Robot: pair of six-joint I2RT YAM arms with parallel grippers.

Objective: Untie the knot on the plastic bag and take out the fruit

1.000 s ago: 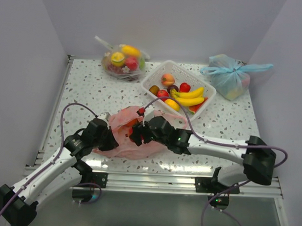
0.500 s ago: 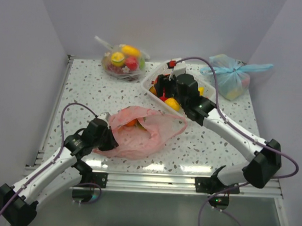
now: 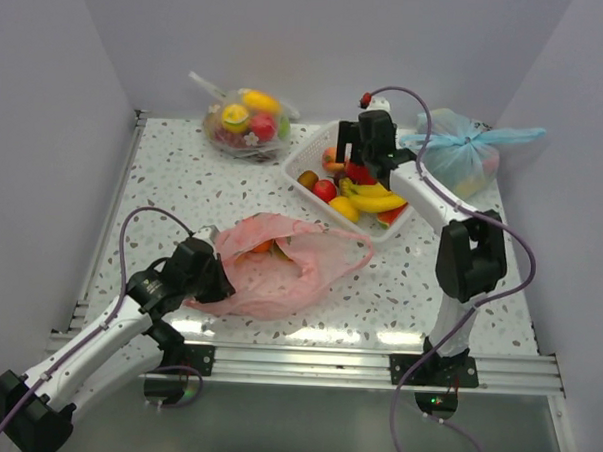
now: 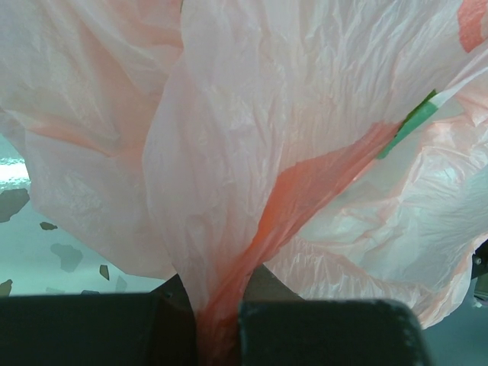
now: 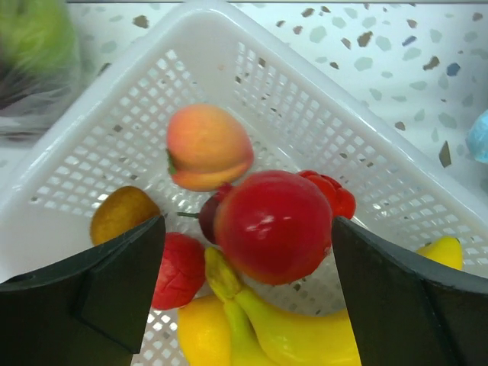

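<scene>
Your left gripper (image 4: 221,305) is clamped on a gathered fold of the bag (image 3: 279,275) at its near left edge. That pins the bag to the table (image 3: 183,181) and keeps its mouth gaping toward the other arm. No knot shows, and one loop (image 3: 361,251) lies slack, so the untying looks done. Your right gripper (image 5: 245,225) hangs over the basket (image 5: 305,107) with jaws spread wide and holding nothing. The apple (image 5: 274,229) rests among the other pieces just below, which reads as a drop-off. Orange fruit (image 3: 264,246) remains inside the bag.
</scene>
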